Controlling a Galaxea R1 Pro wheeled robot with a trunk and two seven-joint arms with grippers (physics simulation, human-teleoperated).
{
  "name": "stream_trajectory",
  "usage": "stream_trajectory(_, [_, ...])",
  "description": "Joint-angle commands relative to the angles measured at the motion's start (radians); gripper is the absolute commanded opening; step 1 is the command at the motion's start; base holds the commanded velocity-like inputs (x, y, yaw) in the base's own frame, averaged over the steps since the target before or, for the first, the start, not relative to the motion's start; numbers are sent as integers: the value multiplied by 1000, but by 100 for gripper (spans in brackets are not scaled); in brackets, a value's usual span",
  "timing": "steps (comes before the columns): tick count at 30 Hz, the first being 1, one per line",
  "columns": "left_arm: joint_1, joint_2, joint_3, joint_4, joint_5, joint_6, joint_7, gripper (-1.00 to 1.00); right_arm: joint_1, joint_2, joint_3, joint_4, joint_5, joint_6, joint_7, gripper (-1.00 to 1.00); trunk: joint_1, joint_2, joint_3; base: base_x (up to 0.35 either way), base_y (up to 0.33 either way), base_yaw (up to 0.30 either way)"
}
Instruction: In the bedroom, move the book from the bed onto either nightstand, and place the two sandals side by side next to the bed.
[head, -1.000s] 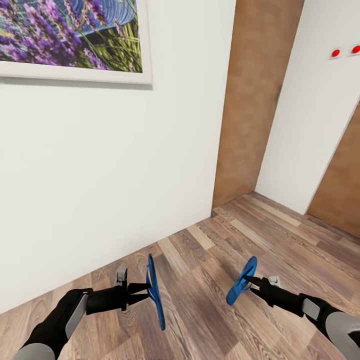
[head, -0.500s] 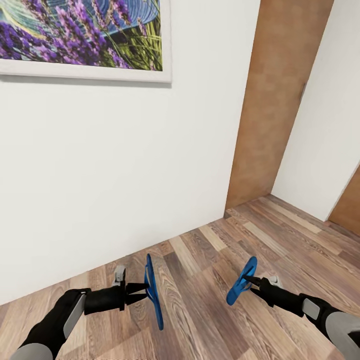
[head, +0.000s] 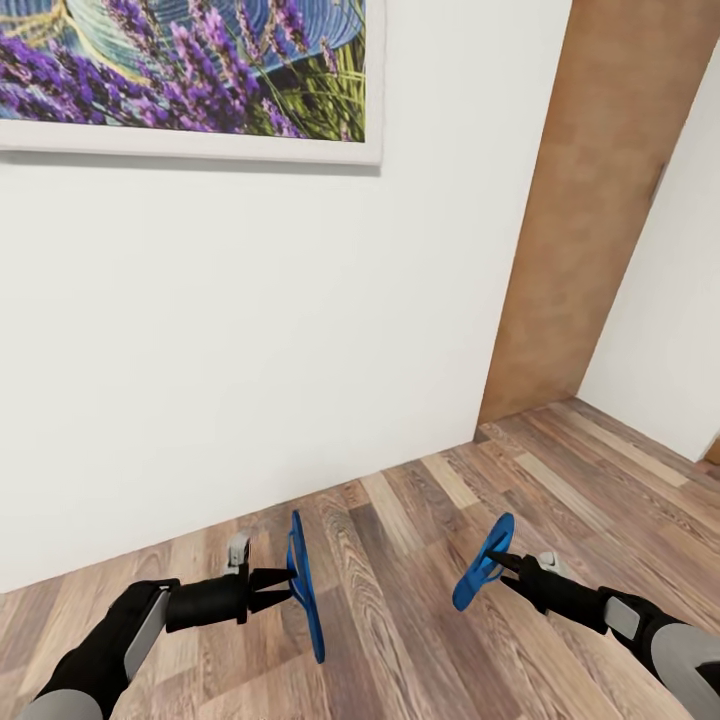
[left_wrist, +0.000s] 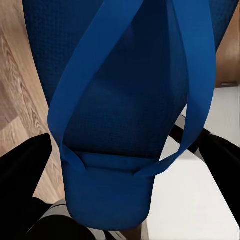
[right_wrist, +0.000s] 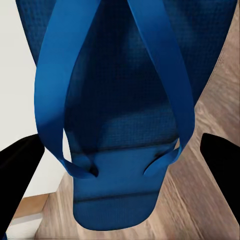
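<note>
While each arm reaches out above the wooden floor, the left gripper pinches one blue sandal and the right gripper pinches the other sandal; beyond stands a white wall with a lavender picture.

White wall, wood floor, a corner opening off to the right.

A plain white wall takes up most of the head view, and high on it hangs a white-framed picture of purple lavender, cut off by the upper edge. Below runs a wood-plank floor in mixed brown tones. To the right stands a tall brown wooden panel, possibly a door, and beyond it a second white wall. Light is even and soft.
</note>
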Motion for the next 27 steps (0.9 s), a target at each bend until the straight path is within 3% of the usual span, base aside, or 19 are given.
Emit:
stream_trajectory(1, [-1,0,0,1,3,7,-1,-100,-1,0,8,3,-11,7,5,-100,0,0,-1,0,0,197])
stream_trajectory(27, [-1,0,2,14,3,7,0,-100,-1,0,8,3,-10,7,5,-100,0,0,-1,0,0,197])
